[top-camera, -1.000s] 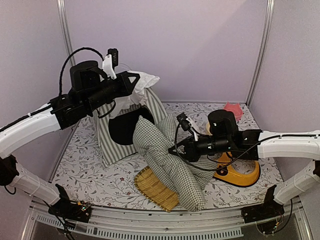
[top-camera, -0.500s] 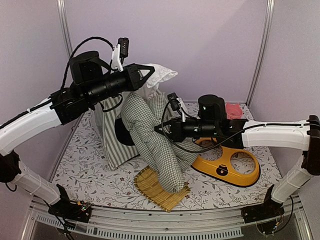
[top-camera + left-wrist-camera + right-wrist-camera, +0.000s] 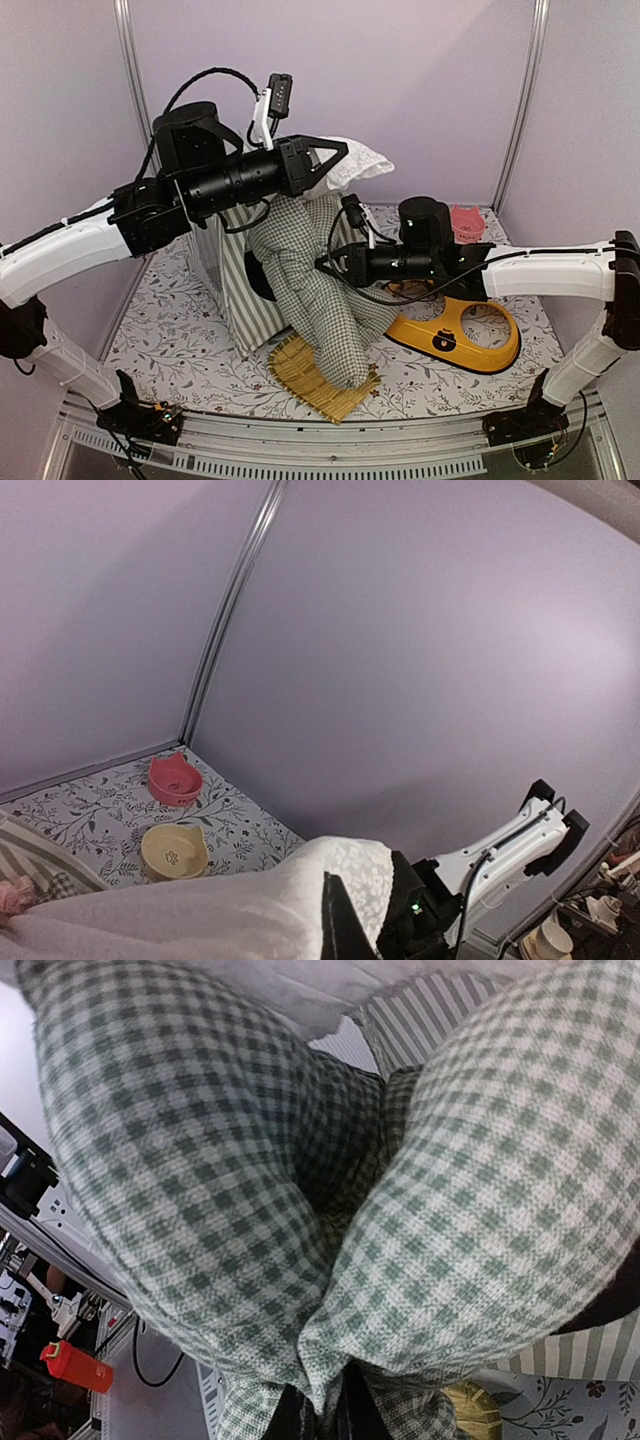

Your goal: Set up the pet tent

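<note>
Top external: left tool point(image 3: 340, 153) pinches the pet tent point(image 3: 238, 295) by its white top, right tool point(image 3: 325, 265) grips the checked cushion point(image 3: 312, 295), tent looks half-raised, cushion not yet inside.

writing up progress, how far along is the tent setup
Partly up: the pet tent hangs raised by its white top, pinched in the shut left fingers. The right fingers grip the checked cushion, draped across the tent front. To do: tent standing unaided, cushion placed.
</note>
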